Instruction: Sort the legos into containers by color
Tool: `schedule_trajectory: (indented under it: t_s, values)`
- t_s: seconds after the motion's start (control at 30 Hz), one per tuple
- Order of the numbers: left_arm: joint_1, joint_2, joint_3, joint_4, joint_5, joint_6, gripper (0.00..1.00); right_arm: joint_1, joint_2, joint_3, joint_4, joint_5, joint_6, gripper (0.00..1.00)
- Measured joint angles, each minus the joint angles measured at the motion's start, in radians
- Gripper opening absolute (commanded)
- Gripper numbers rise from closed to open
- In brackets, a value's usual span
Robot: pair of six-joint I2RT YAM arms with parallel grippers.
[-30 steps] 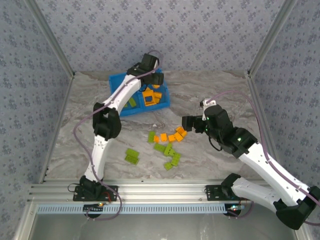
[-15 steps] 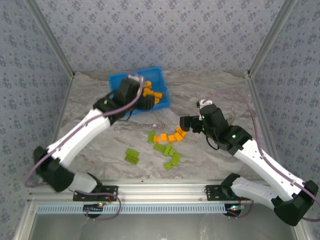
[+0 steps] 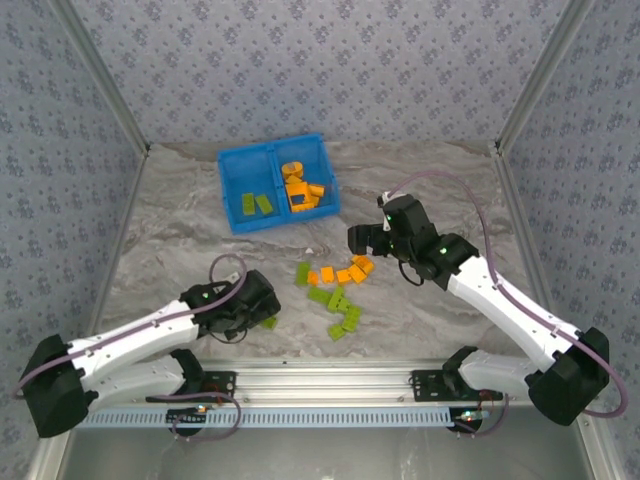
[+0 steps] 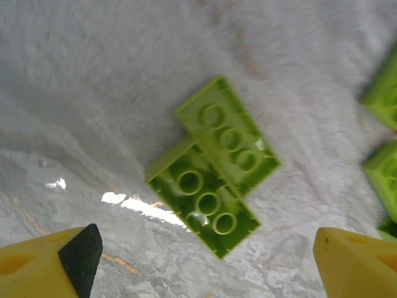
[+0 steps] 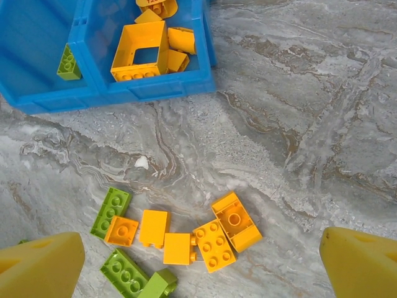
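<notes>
The blue tray (image 3: 232, 188) holds lime green legos (image 3: 255, 203) in its left container and orange ones (image 3: 300, 188) in its right, among them the orange frame (image 5: 139, 53). Loose orange legos (image 3: 342, 272) and green legos (image 3: 338, 308) lie mid-table. My left gripper (image 3: 262, 312) hovers open over two overlapping green bricks (image 4: 214, 180), its fingers (image 4: 77, 257) wide on either side and touching nothing. My right gripper (image 3: 360, 240) hangs open and empty above the orange row (image 5: 192, 239), between it and the tray (image 5: 142, 90).
More green bricks (image 4: 381, 143) lie just right of the overlapping pair. A green brick (image 5: 110, 211) touches the left end of the orange row. Corner posts and patterned walls close in the marble table (image 3: 440, 190).
My left arm has swung from the tray down to the near left of the table, over the green pair, and its jaws have widened. My right gripper has drifted down and left.
</notes>
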Motion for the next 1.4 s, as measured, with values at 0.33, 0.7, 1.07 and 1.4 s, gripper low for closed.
schedule_trajectory:
  t_s: [0.33, 0.7, 1.07, 1.4]
  values:
    - [0.01, 0.154, -0.005, 0.087, 0.061, -0.106, 0.88, -0.008, -0.048, -0.016, -0.002, 0.001, 0.0, 1.0]
    - [0.012, 0.18, -0.035, 0.083, 0.098, -0.106, 0.48, -0.013, -0.06, -0.038, -0.002, 0.001, 0.009, 1.0]
    - [0.03, 0.191, -0.026, 0.012, 0.097, -0.056, 0.24, -0.013, -0.06, -0.038, -0.002, 0.001, 0.019, 1.0]
    - [0.222, 0.167, 0.481, -0.172, -0.082, 0.415, 0.2, -0.015, -0.06, -0.038, -0.002, 0.0, 0.023, 1.0]
